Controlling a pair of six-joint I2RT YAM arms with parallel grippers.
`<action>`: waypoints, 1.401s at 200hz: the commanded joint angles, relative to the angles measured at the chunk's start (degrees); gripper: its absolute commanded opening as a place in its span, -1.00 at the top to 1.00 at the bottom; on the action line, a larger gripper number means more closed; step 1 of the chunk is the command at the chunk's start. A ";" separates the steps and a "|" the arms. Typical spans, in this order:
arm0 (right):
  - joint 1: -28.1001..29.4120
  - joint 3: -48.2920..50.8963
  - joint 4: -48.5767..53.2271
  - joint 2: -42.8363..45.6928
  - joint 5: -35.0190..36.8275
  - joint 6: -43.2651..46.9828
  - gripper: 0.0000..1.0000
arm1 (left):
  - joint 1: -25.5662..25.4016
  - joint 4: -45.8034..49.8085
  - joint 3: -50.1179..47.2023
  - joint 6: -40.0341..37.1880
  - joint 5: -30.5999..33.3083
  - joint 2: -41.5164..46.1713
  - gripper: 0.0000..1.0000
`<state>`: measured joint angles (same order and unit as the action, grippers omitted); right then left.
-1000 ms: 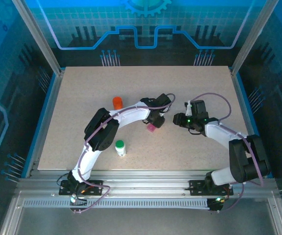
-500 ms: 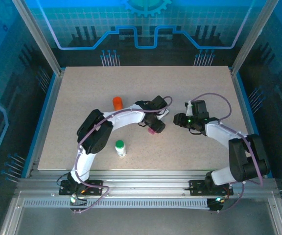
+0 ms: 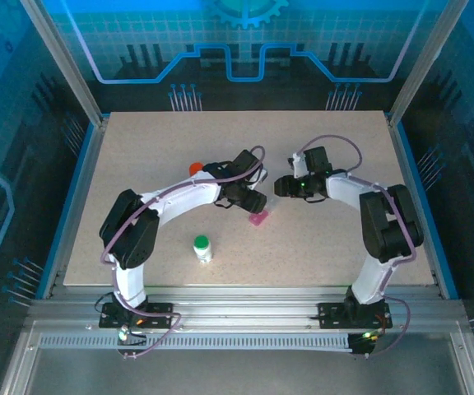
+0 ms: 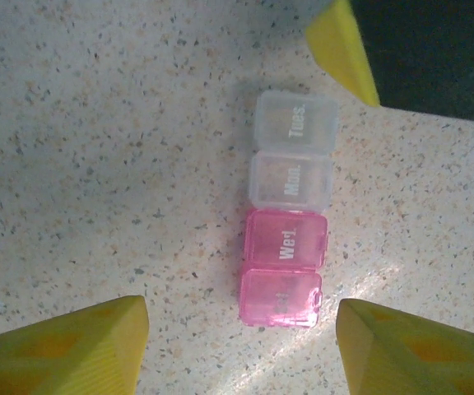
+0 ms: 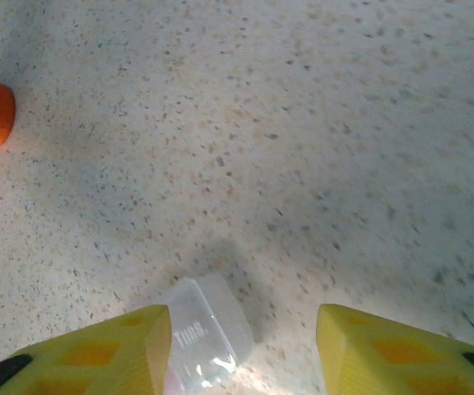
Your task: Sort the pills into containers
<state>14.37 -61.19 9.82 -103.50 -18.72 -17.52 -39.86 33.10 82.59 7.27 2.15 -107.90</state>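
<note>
The pill box (image 4: pixel 289 251) lies on the counter (image 4: pixel 97 123) between my left hand (image 4: pixel 241 306)'s spread fingers, untouched; my right hand (image 5: pixel 243 317), fingers also apart, hovers at its clear end.

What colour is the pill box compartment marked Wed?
The Wed compartment is translucent pink, seen best in the left wrist view.

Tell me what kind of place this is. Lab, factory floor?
Looks like a robot test cell in a lab, not a production floor: aluminium frame with blue printed panels around a speckled table, and small props: a day-labelled pill organiser, an orange bottle, a green-capped white bottle.
</note>
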 commanded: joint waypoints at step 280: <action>4.26 -1.17 3.73 -6.34 0.46 2.31 0.15 | -4.78 -11.30 -9.73 0.28 5.58 -4.15 -0.28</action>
<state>18.33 -62.00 11.53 -107.50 -18.55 -14.98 -44.10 21.06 71.83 9.54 5.98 -109.47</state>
